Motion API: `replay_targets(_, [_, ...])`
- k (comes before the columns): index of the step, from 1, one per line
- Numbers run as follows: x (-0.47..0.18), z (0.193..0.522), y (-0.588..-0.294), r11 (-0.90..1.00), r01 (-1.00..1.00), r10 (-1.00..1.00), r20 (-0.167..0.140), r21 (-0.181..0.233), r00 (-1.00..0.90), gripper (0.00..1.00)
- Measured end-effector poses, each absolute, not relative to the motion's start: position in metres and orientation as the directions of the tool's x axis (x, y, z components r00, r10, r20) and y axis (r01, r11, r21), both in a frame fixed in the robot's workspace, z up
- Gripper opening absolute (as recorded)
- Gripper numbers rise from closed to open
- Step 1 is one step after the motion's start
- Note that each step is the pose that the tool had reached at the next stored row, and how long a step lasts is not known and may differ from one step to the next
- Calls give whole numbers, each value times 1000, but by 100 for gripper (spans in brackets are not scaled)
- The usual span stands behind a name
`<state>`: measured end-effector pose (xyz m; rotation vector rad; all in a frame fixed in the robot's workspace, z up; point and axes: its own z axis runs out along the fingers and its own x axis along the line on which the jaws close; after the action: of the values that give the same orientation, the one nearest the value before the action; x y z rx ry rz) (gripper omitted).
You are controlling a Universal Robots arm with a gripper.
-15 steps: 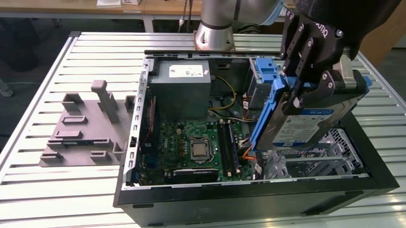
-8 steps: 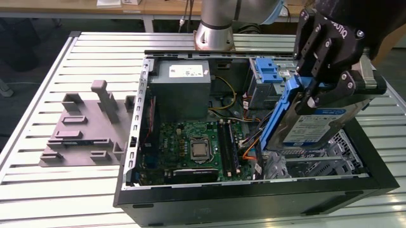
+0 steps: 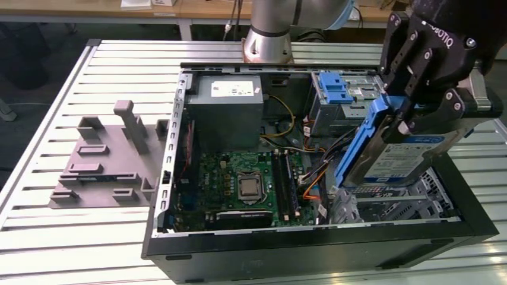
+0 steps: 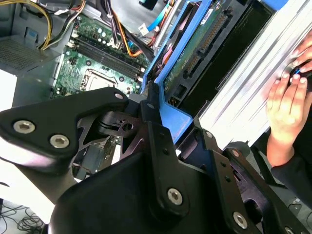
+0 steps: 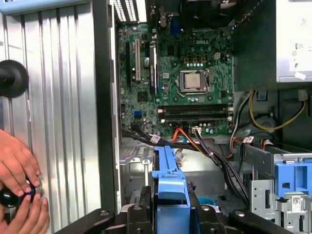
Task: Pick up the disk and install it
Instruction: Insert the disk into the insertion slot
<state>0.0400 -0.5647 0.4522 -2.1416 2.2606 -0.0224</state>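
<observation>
Aloft, 1 gripper (image 3: pixel 420 116) clamping 1 disk (image 3: pixel 402 159), 1 open case (image 3: pixel 317 249)

An open black desktop computer case (image 3: pixel 317 252) lies on its side on a slatted aluminium surface (image 3: pixel 79 237). Inside it, a green motherboard (image 3: pixel 230 196) lies flat, with a CPU socket (image 3: pixel 249 185) near its middle. Beyond the board sits a grey power supply box (image 3: pixel 230 116) with a white sticker. Yellow wires (image 3: pixel 287 127) run beside it, and orange cables (image 3: pixel 313 178) cross near the board's edge. A blue ribbed latch (image 3: pixel 334 88) sits on the drive cage. A grey moulded fixture (image 3: pixel 107 163) rests on the surface outside the case, toward the exterior view's left.
</observation>
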Motion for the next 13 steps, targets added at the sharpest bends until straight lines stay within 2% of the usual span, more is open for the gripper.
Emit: replay_targets(13, [54, 450, -567, 54, -998, -998, -10, -29, -54, 36])
